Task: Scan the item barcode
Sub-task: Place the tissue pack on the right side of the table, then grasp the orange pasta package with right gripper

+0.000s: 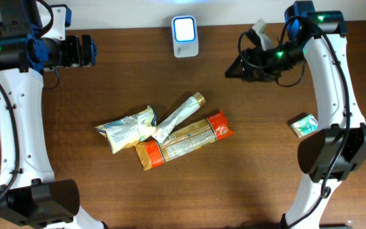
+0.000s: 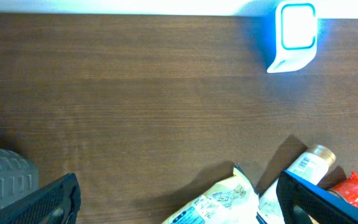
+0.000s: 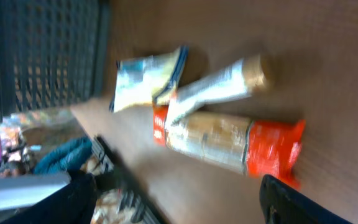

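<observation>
A white barcode scanner [image 1: 185, 37] with a lit blue face stands at the table's far edge, also in the left wrist view [image 2: 294, 34]. Mid-table lie three items: a white-and-blue pouch [image 1: 127, 129], a white tube [image 1: 180, 116] with a gold cap, and a tan packet [image 1: 186, 141] with orange ends. A small green-and-white box [image 1: 304, 124] lies alone at the right. My right gripper [image 1: 234, 71] hangs open and empty right of the scanner; its wrist view shows the pouch [image 3: 145, 78], tube [image 3: 219, 87] and packet [image 3: 229, 140]. My left gripper [image 1: 89, 51] is open and empty at far left.
The tube rests across the pouch and the packet, so the three touch. In the right wrist view a dark mesh crate [image 3: 48, 56] and clutter sit beyond the table's edge. Both arm bases stand at the near left and near right corners.
</observation>
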Controlling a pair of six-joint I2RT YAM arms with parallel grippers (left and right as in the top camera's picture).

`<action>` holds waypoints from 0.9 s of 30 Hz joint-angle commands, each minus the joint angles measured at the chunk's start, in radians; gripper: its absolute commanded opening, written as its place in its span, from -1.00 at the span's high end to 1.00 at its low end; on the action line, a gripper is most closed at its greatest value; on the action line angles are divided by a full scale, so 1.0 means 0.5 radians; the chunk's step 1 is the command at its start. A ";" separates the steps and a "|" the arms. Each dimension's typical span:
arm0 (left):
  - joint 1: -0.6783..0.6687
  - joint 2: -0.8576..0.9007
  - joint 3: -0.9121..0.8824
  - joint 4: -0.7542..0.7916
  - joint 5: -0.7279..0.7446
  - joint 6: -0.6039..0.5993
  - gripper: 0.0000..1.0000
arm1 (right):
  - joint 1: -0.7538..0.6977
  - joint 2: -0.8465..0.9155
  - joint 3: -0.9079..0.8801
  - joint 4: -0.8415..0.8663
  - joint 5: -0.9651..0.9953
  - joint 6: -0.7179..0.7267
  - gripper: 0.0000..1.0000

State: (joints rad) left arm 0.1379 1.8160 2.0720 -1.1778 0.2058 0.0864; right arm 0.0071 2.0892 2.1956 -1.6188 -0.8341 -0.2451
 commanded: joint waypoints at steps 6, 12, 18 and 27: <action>0.005 -0.009 0.008 0.002 0.008 0.032 -0.98 | 0.363 -0.525 0.028 -0.159 0.890 0.502 -0.62; 0.005 -0.009 0.008 -0.026 0.008 0.032 -0.98 | 0.851 -0.459 -0.717 0.428 1.162 0.938 -0.62; 0.005 -0.009 0.008 -0.026 0.009 0.031 -0.98 | 1.302 -0.459 -1.656 1.806 0.890 1.312 -0.08; 0.005 -0.009 0.008 -0.027 0.008 0.031 -0.98 | 1.582 -0.299 -1.886 2.093 0.905 1.520 -0.05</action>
State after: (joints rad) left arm 0.1379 1.8160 2.0720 -1.1900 0.2062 0.0864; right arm 0.8024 1.9278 1.2583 -0.5430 -0.3828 0.5014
